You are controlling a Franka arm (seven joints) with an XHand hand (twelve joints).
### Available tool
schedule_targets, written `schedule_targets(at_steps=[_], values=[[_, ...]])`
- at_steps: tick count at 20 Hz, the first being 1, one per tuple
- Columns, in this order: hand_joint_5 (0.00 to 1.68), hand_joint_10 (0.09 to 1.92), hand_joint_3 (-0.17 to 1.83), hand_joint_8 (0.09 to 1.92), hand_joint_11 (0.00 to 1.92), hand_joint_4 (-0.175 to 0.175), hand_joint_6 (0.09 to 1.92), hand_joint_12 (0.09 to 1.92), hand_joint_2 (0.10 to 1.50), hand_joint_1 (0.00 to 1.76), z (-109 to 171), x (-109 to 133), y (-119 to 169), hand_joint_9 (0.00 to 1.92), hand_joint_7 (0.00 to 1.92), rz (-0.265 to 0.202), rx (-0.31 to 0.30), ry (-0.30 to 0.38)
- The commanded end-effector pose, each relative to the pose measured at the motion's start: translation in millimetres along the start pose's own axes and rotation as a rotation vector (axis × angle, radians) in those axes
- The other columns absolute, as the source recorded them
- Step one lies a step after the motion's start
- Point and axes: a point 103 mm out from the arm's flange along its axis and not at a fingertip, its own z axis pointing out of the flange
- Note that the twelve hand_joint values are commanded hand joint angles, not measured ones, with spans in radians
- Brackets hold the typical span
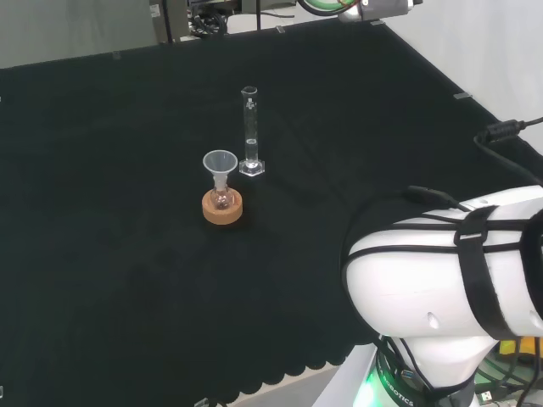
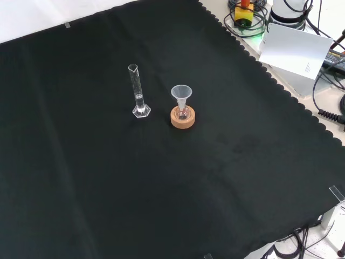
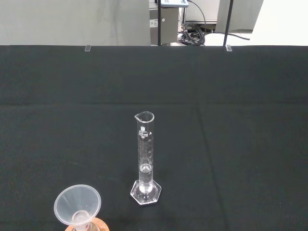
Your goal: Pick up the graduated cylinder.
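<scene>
Nothing of the pick-up done yet, judging by how things lie: graduated cylinder (image 1: pixel 250 133) upright on its own hexagonal foot on the black-clothed worktop (image 1: pixel 102 254), nothing touching it. All left to do: approach, closing around the tube, lift. State of the robot hand: cannot tell, whether spread or pressed together.

Left to right in the head view: first a cork ring stand (image 1: pixel 222 206) carrying a small flask (image 1: pixel 222 197) with a clear funnel (image 1: pixel 221 164) seated in its neck, then the cylinder just beside it, to the right and a little farther back, then bare cloth, then the arm's white link (image 1: pixel 450 280) at the lower right, well apart from the glassware.

Left to right in the front view: order reversed, cylinder (image 2: pixel 138 93) first, then funnel (image 2: pixel 181 94) and cork ring (image 2: pixel 183 117) just beside it, apart and not touching.

Looks of the cylinder, best from the wrist view (image 3: pixel 145 156): slim clear tube, pour spout at the lip, printed graduation marks down the side, wide hexagonal clear base flat on the cloth. Seemingly some clear liquid in the lower part, though hard to make out. Funnel rim (image 3: pixel 77 204) close by its foot, so probably little room on that side for fingers; likely easier to reach from the open side. Tall and narrow on a small foot, so probably easy to tip if nudged.
</scene>
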Motion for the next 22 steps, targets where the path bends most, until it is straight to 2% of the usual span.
schedule_targets(at_steps=[1, 3, 5, 13, 18, 22], values=[[0.27, 0.61, -0.04, 0.54, 0.14, -0.019, 0.10, 1.37, 1.30, 0.17, 0.7, -4.1, 0.6, 0.28, 0.05, 0.000, -0.011, 0.000], [0.25, 0.62, -0.01, 0.51, 0.12, -0.013, 0.09, 1.38, 1.36, 0.04, 1.1, -5.8, 1.1, 0.25, 0.02, 0.003, -0.010, 0.004], [0.26, 0.64, 0.00, 0.52, 0.12, -0.012, 0.09, 1.38, 1.37, 0.01, 0.7, -5.3, 1.8, 0.24, 0.01, 0.008, -0.009, 0.004], [0.26, 0.66, 0.00, 0.52, 0.12, -0.012, 0.09, 1.38, 1.37, 0.00, 13.8, -8.7, 15.8, 0.23, 0.01, 0.040, 0.000, 0.021], [0.27, 0.66, 0.00, 0.52, 0.12, -0.014, 0.09, 1.38, 1.37, 0.00, 34.2, -24.1, 26.4, 0.23, 0.01, 0.068, 0.013, 0.041], [0.27, 0.66, 0.00, 0.53, 0.12, -0.015, 0.09, 1.38, 1.37, 0.01, 54.7, -37.1, 42.4, 0.24, 0.01, 0.071, 0.022, 0.063]])
